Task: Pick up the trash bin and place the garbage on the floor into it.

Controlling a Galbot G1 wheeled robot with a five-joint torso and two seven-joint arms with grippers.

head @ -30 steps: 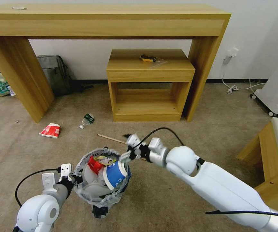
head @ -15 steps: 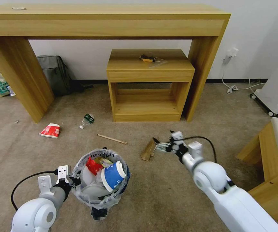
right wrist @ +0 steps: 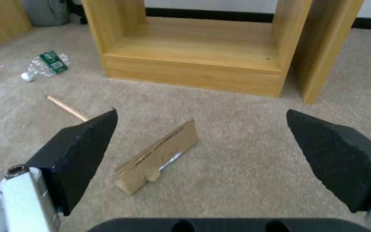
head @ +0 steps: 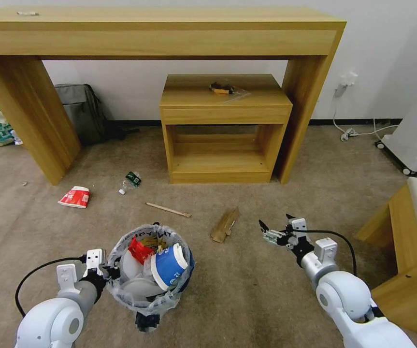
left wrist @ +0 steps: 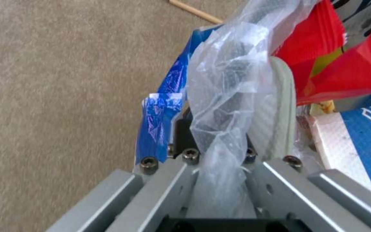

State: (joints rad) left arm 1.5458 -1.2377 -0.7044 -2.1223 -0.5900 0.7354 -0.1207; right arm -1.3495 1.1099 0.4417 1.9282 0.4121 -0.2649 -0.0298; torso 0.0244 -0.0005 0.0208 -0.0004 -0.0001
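the right gripper (head: 275, 227) hangs with its fingers spread wide and empty, just beside the cardboard scrap (head: 225, 224) on the floor (head: 247, 290). on the far side of the scrap from it, the left gripper (head: 114, 271) pinches the bagged rim of the trash bin (head: 143, 295), which holds a blue-white cup (head: 168, 265) and a red wrapper (head: 139, 249). beyond the scrap lie the wooden stick (head: 168, 209), small bottle (head: 129, 181) and red-white cup (head: 74, 196).

Head view looks down over the floor (head: 247, 299); right wrist view looks closely past its claw (right wrist: 203, 141) at shared cardboard scrap (head: 225, 224).
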